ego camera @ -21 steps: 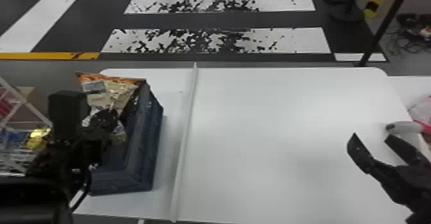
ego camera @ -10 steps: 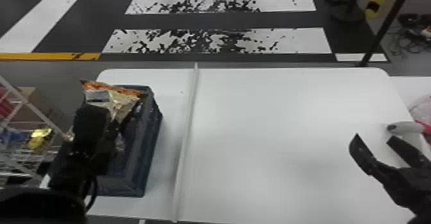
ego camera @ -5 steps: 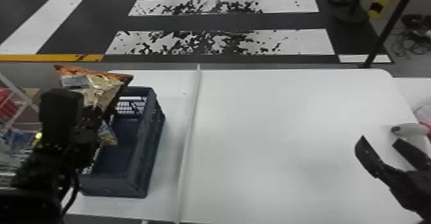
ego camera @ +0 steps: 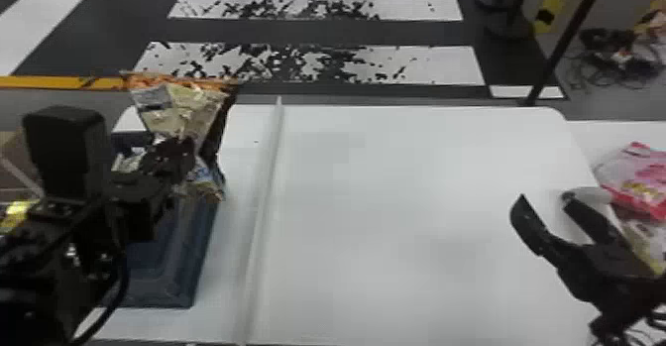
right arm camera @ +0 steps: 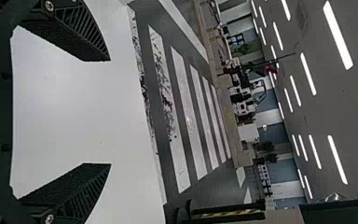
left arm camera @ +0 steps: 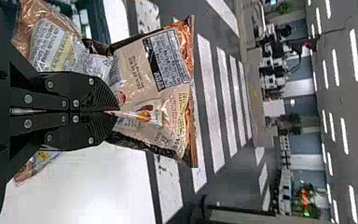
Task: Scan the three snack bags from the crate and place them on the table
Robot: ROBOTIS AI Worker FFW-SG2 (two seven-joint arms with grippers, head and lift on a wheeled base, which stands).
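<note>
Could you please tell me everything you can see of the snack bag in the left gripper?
The snack bag looks like glossy, crinkled film: beige, with an orange outer edge, dark sides and a dark-and-white printed panel. It stands roughly upright, its lower part pinched between the left gripper's fingers, flaring above them, near the blue crate's far end.

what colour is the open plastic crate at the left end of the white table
Dark blue; the crate shows best in the head view.

The snack bag looks like glossy, crinkled film, and the table smooth with a faint sheen.
</note>
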